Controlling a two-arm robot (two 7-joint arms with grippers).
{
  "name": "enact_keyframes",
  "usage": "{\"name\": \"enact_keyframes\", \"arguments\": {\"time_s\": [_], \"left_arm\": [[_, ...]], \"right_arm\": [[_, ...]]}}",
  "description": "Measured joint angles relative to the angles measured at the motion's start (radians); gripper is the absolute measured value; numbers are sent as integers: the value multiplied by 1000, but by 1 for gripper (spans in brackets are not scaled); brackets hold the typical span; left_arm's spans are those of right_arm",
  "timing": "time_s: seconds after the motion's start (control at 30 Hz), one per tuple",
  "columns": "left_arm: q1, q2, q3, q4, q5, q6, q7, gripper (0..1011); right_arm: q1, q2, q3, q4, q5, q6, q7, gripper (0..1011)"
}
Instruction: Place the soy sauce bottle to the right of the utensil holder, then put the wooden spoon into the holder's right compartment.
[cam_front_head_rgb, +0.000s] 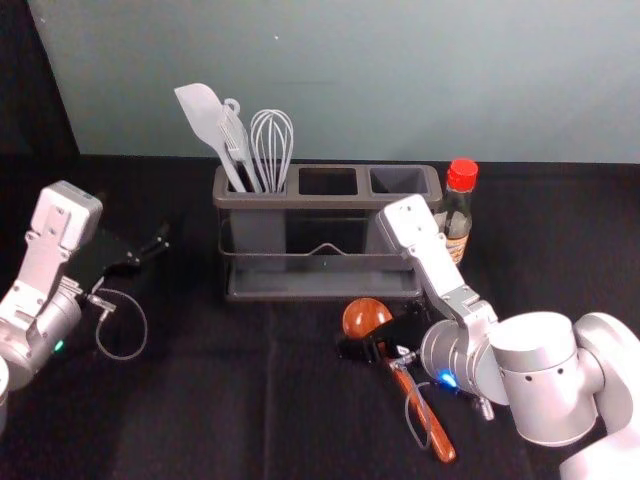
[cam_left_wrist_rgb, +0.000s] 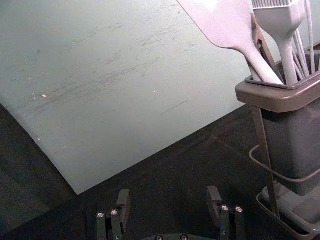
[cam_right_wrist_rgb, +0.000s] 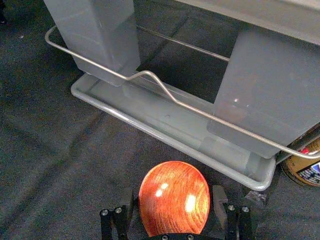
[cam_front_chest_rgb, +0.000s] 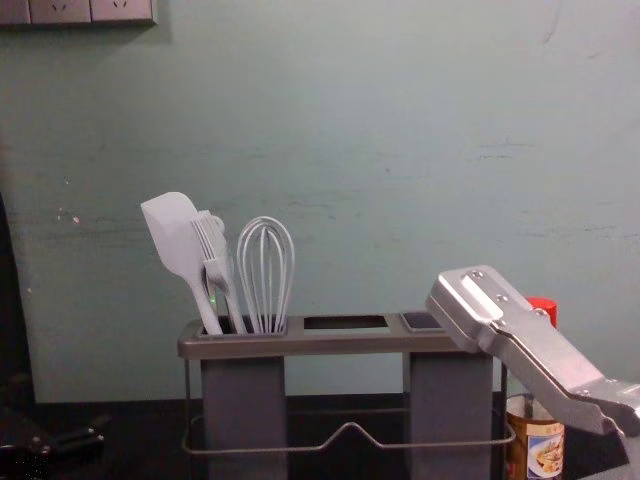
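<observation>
The right tool (cam_front_head_rgb: 376, 340) is reaching in before the dark grey plastic utensil holder (cam_front_head_rgb: 300, 201), its two black fingers (cam_right_wrist_rgb: 220, 205) standing apart on either side of the glossy orange-brown wooden spoon (cam_front_head_rgb: 364, 316). They are straddling it near the bowl; whether either one is touching the wood, I cannot tell. The spoon is lying on the black cloth-covered tabletop (cam_front_head_rgb: 215, 400), its bowl pointing toward the holder and its handle slanting away to the near right. The glass soy sauce bottle with a red cap (cam_front_head_rgb: 459, 222) is standing upright just beside the holder's right end. A pale spatula (cam_front_head_rgb: 203, 115), a pale brush (cam_front_head_rgb: 236, 140) and a pale wire whisk (cam_front_head_rgb: 271, 140) are leaning in the left compartment. The left tool (cam_front_head_rgb: 148, 252) is hanging idle left of the holder, its fingers spread apart with nothing between them.
</observation>
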Motion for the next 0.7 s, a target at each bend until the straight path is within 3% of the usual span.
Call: {"name": "enact_keyframes", "arguments": {"time_s": [0.3, 0.57, 0.7], "left_arm": [[0, 0, 0, 0, 0, 0, 0, 1005], [0, 0, 0, 0, 0, 0, 0, 1005], [0, 0, 0, 0, 0, 0, 0, 1005]], "right_arm": [[-1, -11, 9, 10, -17, -11, 10, 998], [-3, -18, 15, 12, -35, -13, 17, 840], [-12, -16, 25, -14, -43, -10, 24, 838]]}}
